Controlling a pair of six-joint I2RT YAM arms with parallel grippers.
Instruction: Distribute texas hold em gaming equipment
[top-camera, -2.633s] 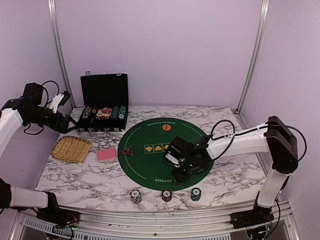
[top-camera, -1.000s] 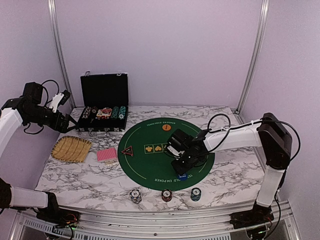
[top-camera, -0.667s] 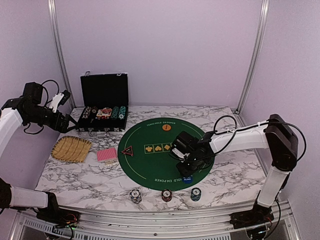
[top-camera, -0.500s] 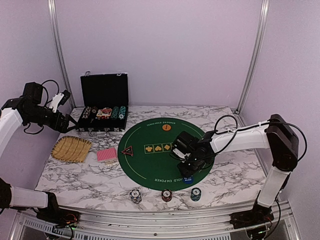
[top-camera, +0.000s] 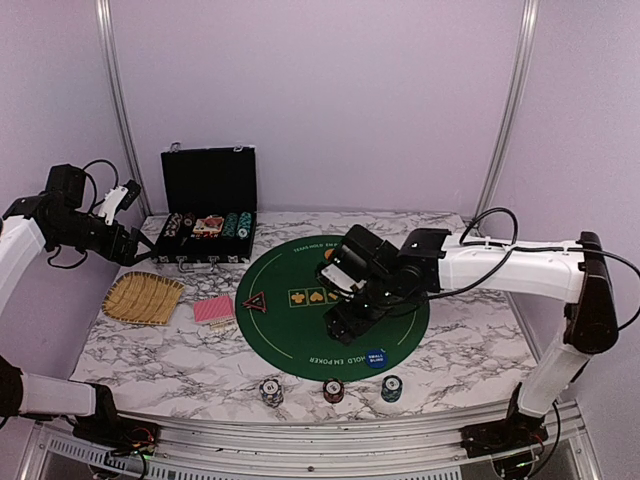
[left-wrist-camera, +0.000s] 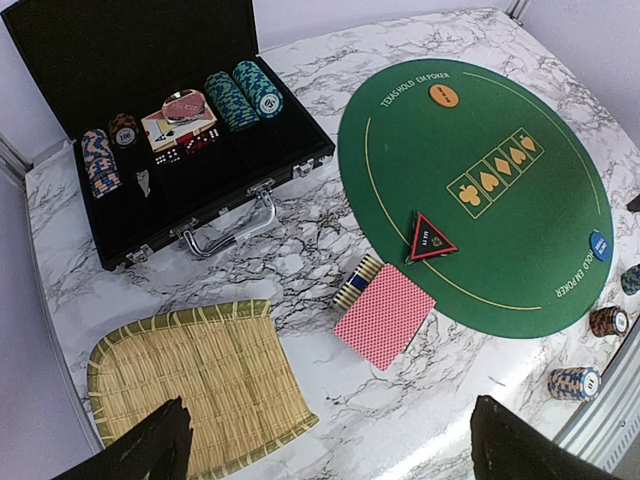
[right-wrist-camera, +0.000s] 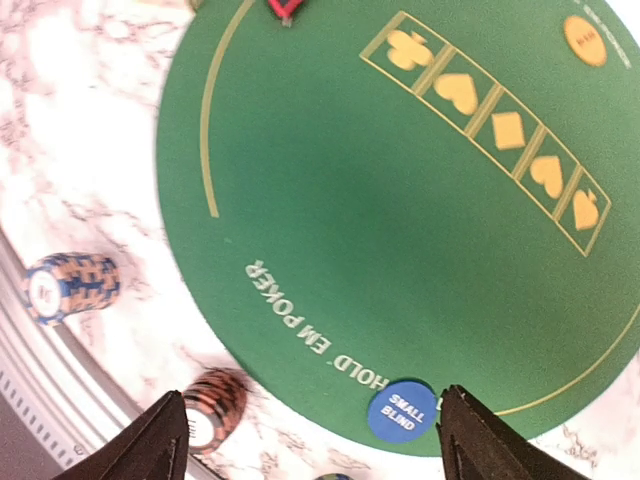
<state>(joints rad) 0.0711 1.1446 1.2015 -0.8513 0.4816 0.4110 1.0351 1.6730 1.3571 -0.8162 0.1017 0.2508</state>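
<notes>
Blue disc (top-camera: 376, 356) lies at the mat (top-camera: 290, 330)'s near edge — right fingers (right-wrist-camera: 165, 445) spread.

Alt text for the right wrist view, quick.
The right hand hangs open and empty above the green mat, the blue small blind disc at its edge. A blue chip stack and a red one stand on the marble.

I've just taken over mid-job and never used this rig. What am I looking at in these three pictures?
Two robot arms at a marble table. One picture looks down from above; the other two come from a camera on each wrist. The left gripper and right gripper are open, holding nothing. On the green mat: a blue small blind disc, orange disc and triangle. Beside it, red-backed cards and a woven tray; behind, an open chip case; at the near edge, three chip stacks.
</notes>
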